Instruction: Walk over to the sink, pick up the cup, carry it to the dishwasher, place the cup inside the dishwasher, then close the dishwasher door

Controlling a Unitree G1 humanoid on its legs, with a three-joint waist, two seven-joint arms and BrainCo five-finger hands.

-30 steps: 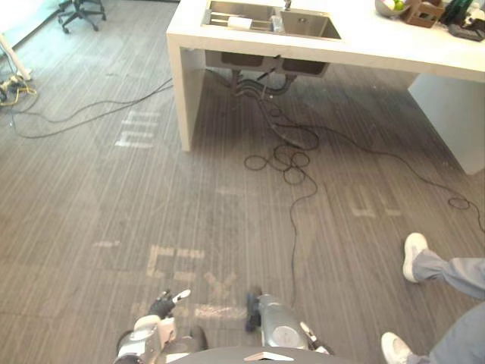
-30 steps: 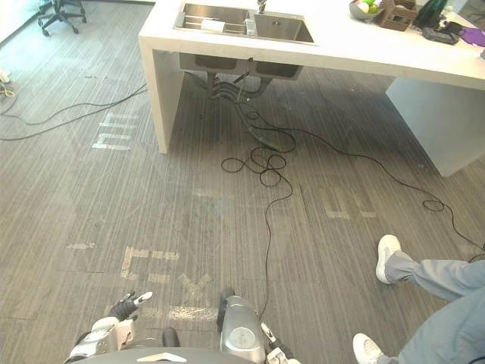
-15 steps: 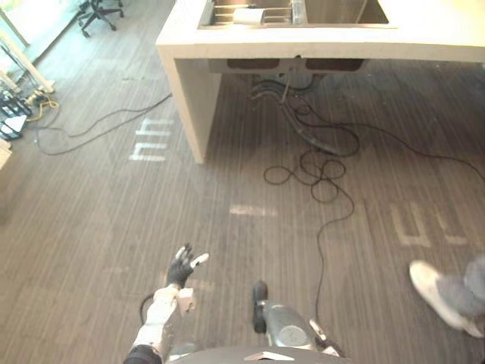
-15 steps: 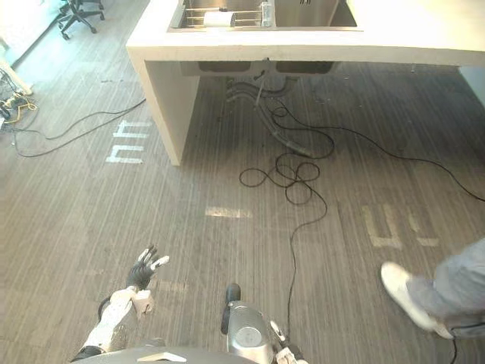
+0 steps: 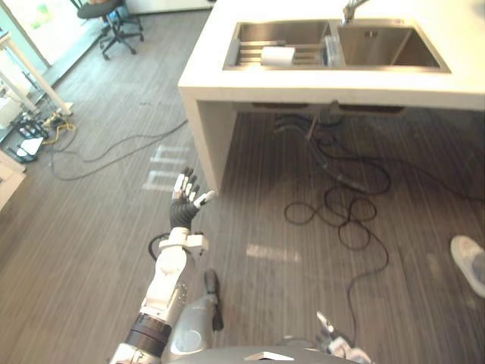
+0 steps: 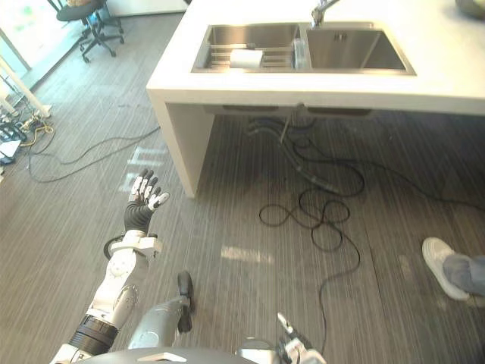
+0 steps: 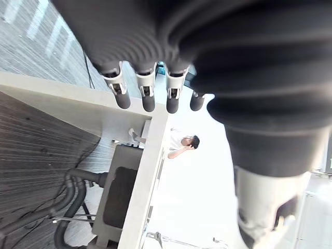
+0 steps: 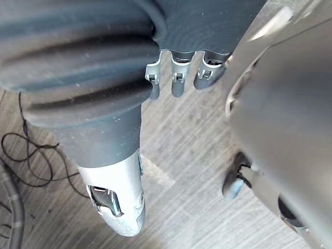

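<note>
My two head cameras look steeply down and ahead from high up, set slightly apart sideways. Both share the double sink (image 5: 333,45) in the white counter (image 5: 220,83) at 12 to 1 o'clock, and the grey plank floor (image 5: 91,250). The left wrist camera peers from very close past the left hand (image 7: 148,93) up at the counter's underside and the drain pipes (image 7: 72,181). The right wrist camera faces the floor past the right hand (image 8: 178,83).

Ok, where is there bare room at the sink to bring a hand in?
The right steel basin looks bare, and so does the white counter strip along the sink's front edge. The left basin is crowded: a wire rack carries the white cup, with a clear glass at the divider.
</note>
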